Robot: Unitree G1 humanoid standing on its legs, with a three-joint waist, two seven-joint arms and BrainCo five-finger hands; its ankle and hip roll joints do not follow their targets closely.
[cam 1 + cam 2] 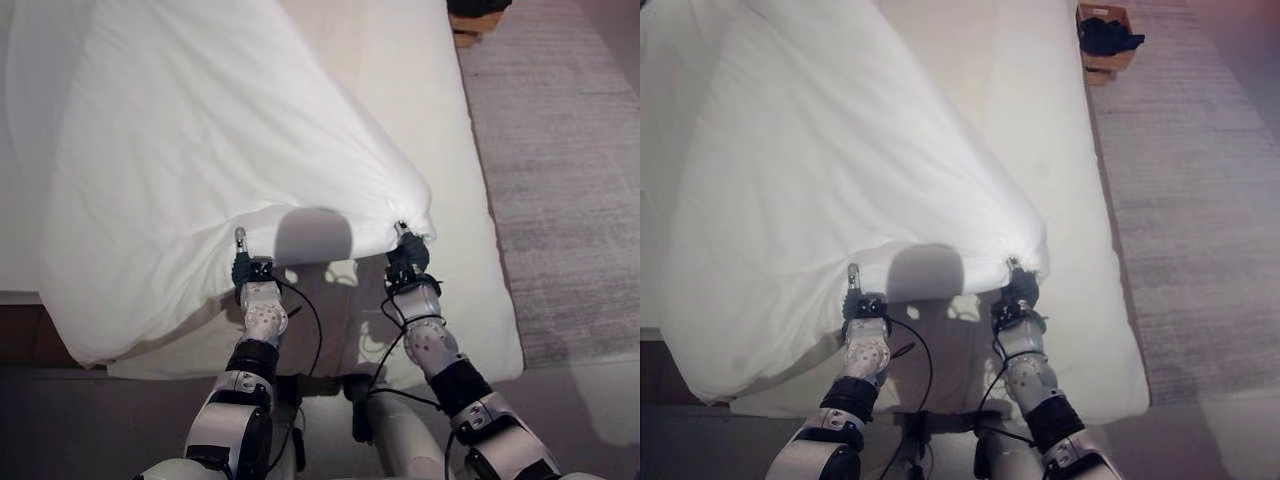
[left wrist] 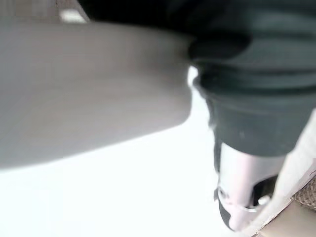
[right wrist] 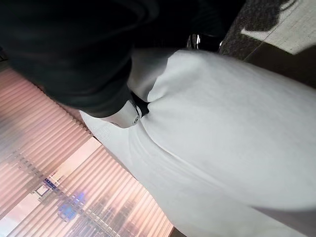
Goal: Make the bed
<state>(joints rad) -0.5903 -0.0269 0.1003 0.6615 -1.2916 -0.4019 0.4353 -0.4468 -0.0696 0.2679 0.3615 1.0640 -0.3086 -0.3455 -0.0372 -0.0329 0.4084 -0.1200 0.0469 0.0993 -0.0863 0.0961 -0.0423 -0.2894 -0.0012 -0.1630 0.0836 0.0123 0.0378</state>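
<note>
left robot hand (image 1: pixel 254 272): at the near hem of the duvet, fingers up under the fabric edge. One finger tip shows above the dark cover, the rest are hidden by cloth, so I cannot tell whether it grips or just props.
duvet (image 1: pixel 200 150): white, puffy, lifted off the mattress along the near edge. It fans out ahead of both robot hands and spills off the bed side beyond the left robot hand.
handling: judged light but bulky, soft, no stiffness. It will sag between the two holds and drag on the sheet. Smooth cover, likely to slip out of a shallow pinch.
where to hold: hem corners, with a bunched fold deep in the palm. A hold on a flat single layer looks weaker.
right robot hand (image 1: pixel 408 256): closed on a gathered corner of the duvet. Creases radiate from that point, and the right wrist view shows cloth pinched against a finger.
mattress (image 1: pixel 440 140): bare strip showing beyond the right robot hand, so the duvet sits skewed toward the left robot hand's side.
risk: uneven pull. The left hold is unconfirmed, so that edge may drop.
rug (image 1: pixel 560 150): grey, on the floor past the bed edge, well apart from the right robot hand.
crate (image 1: pixel 1103 35): wooden, holding something dark, far ahead of the right robot hand.
</note>
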